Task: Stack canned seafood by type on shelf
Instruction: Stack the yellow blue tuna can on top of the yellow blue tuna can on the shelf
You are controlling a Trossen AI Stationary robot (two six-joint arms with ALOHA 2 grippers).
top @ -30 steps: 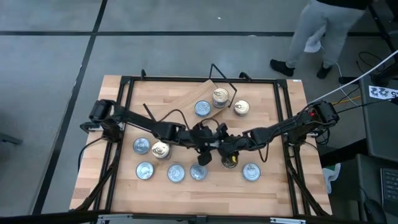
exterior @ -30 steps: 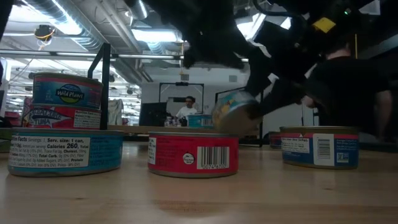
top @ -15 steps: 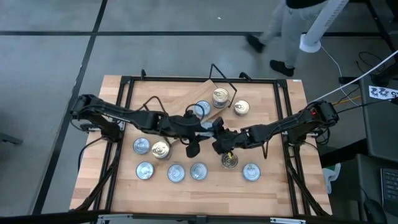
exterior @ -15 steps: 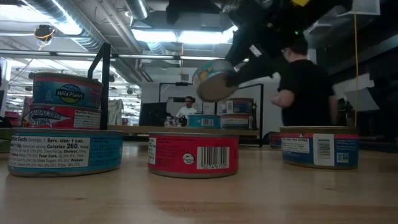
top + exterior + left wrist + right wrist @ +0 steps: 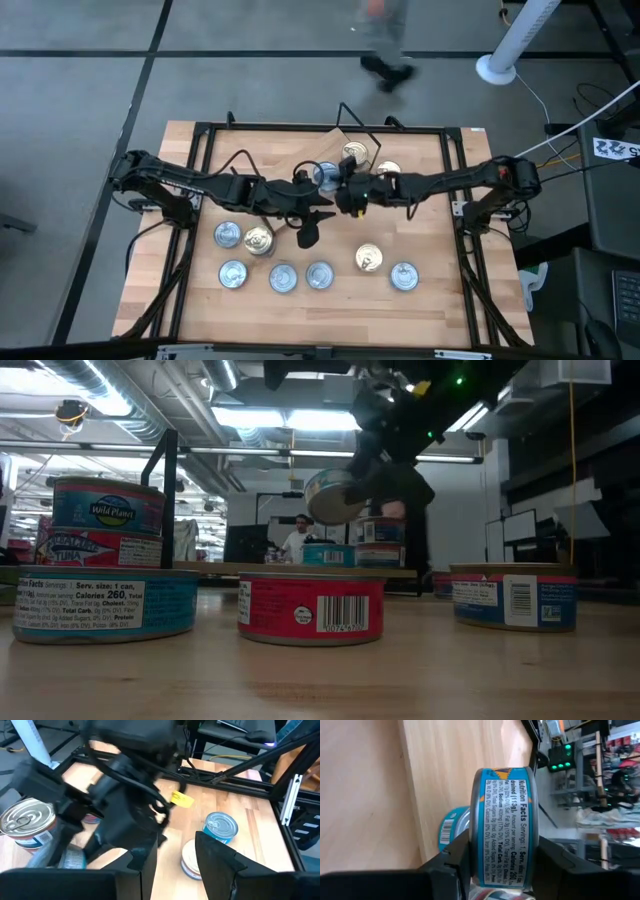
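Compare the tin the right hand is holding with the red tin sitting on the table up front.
The held tin hangs in the air, clamped in the right hand; the red tin rests on the table. The held tin is tilted; the red tin lies flat. The held tin's label is blue, the red tin's red. Both are flat round tins.

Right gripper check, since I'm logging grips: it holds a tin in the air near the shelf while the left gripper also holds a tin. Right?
Not quite. The right gripper is shut on a blue-labelled tin, raised near the shelf, as the right wrist and low views show. But the left gripper holds nothing: the left wrist view shows its fingers empty.
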